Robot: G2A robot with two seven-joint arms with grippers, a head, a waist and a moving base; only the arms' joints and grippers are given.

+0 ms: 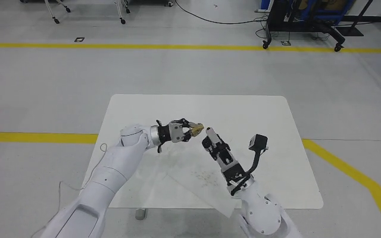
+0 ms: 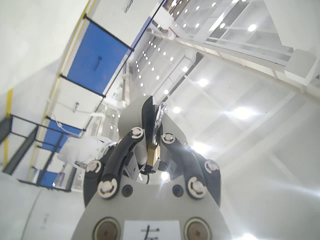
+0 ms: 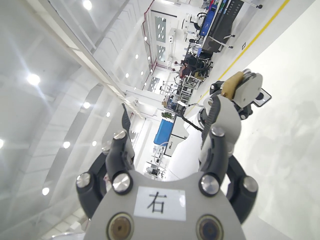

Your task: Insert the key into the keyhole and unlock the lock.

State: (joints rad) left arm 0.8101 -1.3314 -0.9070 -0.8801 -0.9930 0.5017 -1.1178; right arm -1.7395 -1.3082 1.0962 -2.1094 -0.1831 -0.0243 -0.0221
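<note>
Left claw (image 1: pixel 191 130) is clamped on the brass padlock (image 1: pixel 197 127), right claw (image 1: pixel 209 139) gapes open beside it, so it's probably pre-insertion and next needs the key lined up.

Bright, even light covers the white rounded-corner table (image 1: pixel 274 113). High above the table, round white ceiling lamps (image 2: pixel 241 113) flare into starbursts; one glare spot sits beside the brass padlock (image 2: pixel 153 154) I hold. Toward the edges, white ceiling beams (image 3: pixel 75 48) bow.

The lock (image 1: pixel 197 127) is a small padlock with a gold-brown body and a shiny silver loop. It is up in the air over the white desk (image 1: pixel 268 119), pinched tight in the jaws of the left gripper (image 2: pixel 155 118).
</note>
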